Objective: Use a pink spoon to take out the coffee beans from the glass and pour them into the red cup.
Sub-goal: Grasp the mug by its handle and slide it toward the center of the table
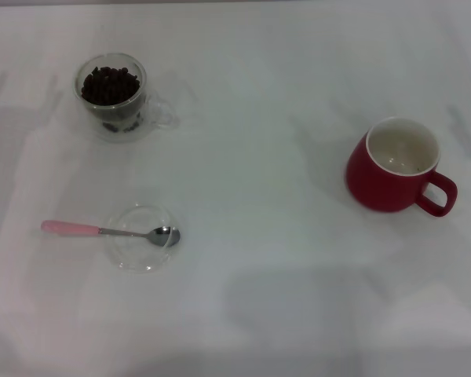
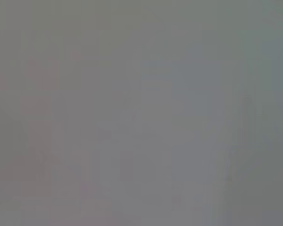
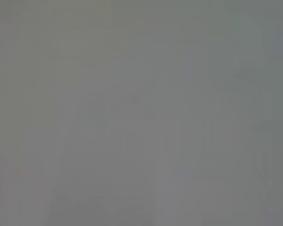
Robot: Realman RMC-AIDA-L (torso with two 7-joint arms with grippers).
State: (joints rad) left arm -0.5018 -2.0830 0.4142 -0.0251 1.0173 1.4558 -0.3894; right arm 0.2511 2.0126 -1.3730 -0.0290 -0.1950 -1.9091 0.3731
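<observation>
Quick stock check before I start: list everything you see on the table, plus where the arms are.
glass: one, clear, far left, upright.
coffee beans: many, dark brown, filling the glass.
pink spoon: one, pink handle, silver bowl, near left, lying across the dish.
dish: one, clear, shallow, under the spoon.
red cup: one, dark red, white inside, right side, handle toward the right.
table: one, white.
left gripper, right gripper: not in view; wrist views show only blank grey.

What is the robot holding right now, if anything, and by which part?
Nothing is held. No gripper is in view; the pink spoon lies untouched across the clear dish, with the glass of coffee beans and red cup standing alone.
</observation>
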